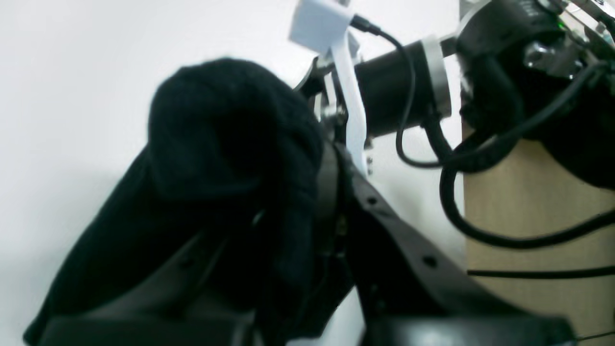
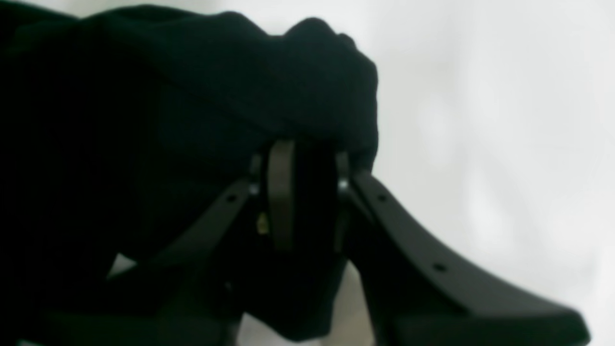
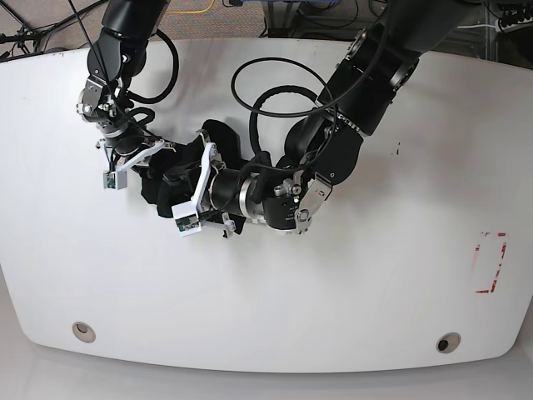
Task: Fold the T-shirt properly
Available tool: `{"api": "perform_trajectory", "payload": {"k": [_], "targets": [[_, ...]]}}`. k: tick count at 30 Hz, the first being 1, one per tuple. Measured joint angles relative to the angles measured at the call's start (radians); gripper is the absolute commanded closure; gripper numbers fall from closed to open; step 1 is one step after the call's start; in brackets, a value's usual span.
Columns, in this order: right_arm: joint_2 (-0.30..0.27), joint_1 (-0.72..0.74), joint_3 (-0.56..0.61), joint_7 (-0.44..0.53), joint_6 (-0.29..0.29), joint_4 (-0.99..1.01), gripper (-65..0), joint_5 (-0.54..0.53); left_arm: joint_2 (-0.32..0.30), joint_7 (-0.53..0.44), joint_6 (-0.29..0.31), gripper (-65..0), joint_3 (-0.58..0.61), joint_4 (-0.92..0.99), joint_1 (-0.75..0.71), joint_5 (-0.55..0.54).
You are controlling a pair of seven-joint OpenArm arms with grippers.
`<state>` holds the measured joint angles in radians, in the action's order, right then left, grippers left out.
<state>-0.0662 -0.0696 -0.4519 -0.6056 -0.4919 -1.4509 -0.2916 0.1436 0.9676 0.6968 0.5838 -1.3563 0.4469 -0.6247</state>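
Observation:
The T-shirt (image 3: 218, 143) is a bunched black heap on the white table (image 3: 375, 292), left of centre, with no print showing. Both grippers meet at it. My left gripper (image 3: 173, 180) reaches in from the right and is shut on a thick fold of the T-shirt (image 1: 216, 134); its fingertips (image 1: 329, 187) are pressed together around the cloth. My right gripper (image 3: 163, 158) comes down from the upper left and is shut on another fold. In its wrist view the T-shirt (image 2: 192, 86) drapes over the pads (image 2: 281, 192), and cloth fills the narrow gap between them.
A black cable loop (image 3: 275, 92) hangs from the left arm. A red marked rectangle (image 3: 490, 262) sits near the right edge. The right arm's white camera mount (image 1: 319, 21) and a tan panel (image 1: 528, 216) show in the left wrist view.

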Motion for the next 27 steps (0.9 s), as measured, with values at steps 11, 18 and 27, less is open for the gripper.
{"api": "perform_trajectory", "payload": {"k": [11,18,27], "targets": [[0.042,0.002,0.051,-0.006,-0.012,-0.002,-9.7,-0.005,-0.002,-0.023,0.0,0.0,-0.001,0.009,0.002,0.003],[0.061,0.005,0.139,-0.008,-0.008,-0.002,-9.7,-0.009,-0.002,-0.083,0.0,0.0,-0.001,0.01,0.001,0.003],[0.08,0.002,0.137,-0.031,-0.009,-0.021,-9.7,-0.008,-0.003,-0.083,0.0,-18.7,-0.005,0.011,-0.001,0.001]]}}
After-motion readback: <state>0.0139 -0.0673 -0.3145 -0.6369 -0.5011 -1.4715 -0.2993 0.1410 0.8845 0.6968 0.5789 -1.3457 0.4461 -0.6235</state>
